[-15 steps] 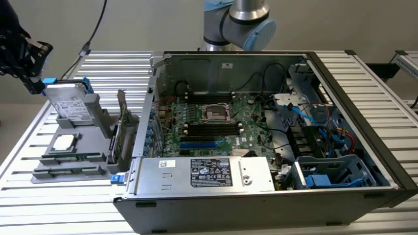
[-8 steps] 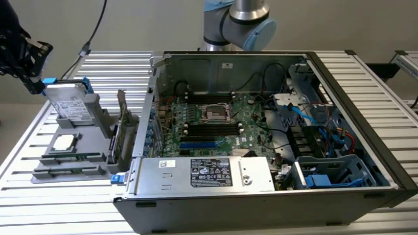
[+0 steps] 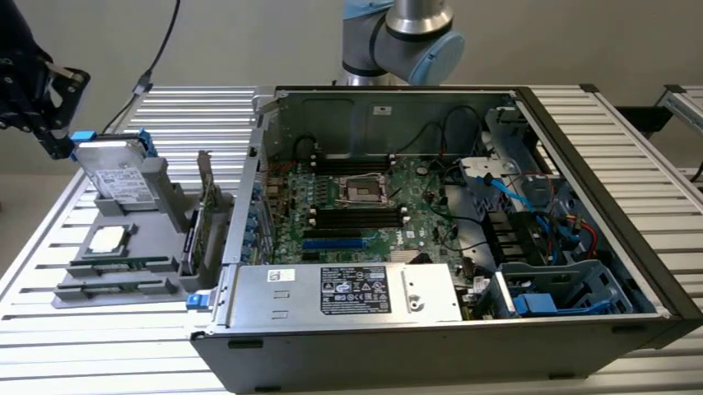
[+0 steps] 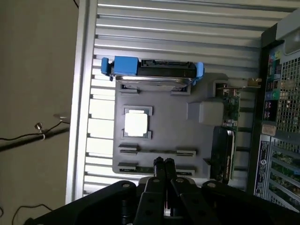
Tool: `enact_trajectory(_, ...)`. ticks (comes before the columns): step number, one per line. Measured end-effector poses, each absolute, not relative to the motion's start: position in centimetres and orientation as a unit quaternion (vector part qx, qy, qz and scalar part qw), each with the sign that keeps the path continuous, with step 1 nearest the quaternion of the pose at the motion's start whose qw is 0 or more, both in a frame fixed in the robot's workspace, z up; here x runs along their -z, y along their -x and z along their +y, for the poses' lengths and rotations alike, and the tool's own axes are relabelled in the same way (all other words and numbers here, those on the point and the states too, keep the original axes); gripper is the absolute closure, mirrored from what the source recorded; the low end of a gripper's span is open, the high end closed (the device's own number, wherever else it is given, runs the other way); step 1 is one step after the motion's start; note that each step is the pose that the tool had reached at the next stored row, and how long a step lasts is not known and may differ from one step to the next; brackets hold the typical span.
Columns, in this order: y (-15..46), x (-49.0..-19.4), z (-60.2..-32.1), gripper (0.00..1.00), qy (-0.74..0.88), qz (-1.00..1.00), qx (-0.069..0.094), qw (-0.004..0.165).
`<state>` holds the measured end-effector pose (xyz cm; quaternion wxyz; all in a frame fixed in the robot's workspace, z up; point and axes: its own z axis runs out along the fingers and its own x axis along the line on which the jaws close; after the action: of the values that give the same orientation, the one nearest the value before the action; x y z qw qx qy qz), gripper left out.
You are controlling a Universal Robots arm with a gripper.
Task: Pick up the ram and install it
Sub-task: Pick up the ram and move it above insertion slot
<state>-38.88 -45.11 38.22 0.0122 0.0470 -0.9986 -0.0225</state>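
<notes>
In the exterior view, an open computer case (image 3: 648, 271) is seen on a ribbed metal tabletop (image 3: 66, 329), with the motherboard (image 3: 384, 206) exposed inside. A grey holder (image 3: 165, 197) is set at nine o'clock of the case. The ram (image 3: 123, 265) is lodged on edge in a slot of this holder, at six o'clock of a square processor (image 3: 108, 240). A hard drive (image 3: 115, 169) in a blue caddy is propped at the holder's twelve o'clock end, and an upright card (image 3: 203, 214) is held at its three o'clock side. The end effector (image 3: 49, 140) is seen at ten o'clock of the holder, well apart from the ram.

In the wrist view, the end effector (image 4: 163, 162) is shown with its fingers (image 4: 168, 165) pressed together and nothing gripped. The ram (image 4: 157, 151) is seen as a thin strip between two clips of the holder (image 4: 164, 122), between the processor (image 4: 136, 124) and the fingertips. The hard drive (image 4: 154, 75) is found beyond the processor, and the card (image 4: 229, 112) between holder and case (image 4: 281, 117).
</notes>
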Motion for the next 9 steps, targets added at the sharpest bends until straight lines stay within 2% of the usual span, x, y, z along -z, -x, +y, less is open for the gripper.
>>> enact_trajectory(9, 38.87, -38.15, -45.11, 0.9, -0.128, -0.991, 0.021, 0.014)
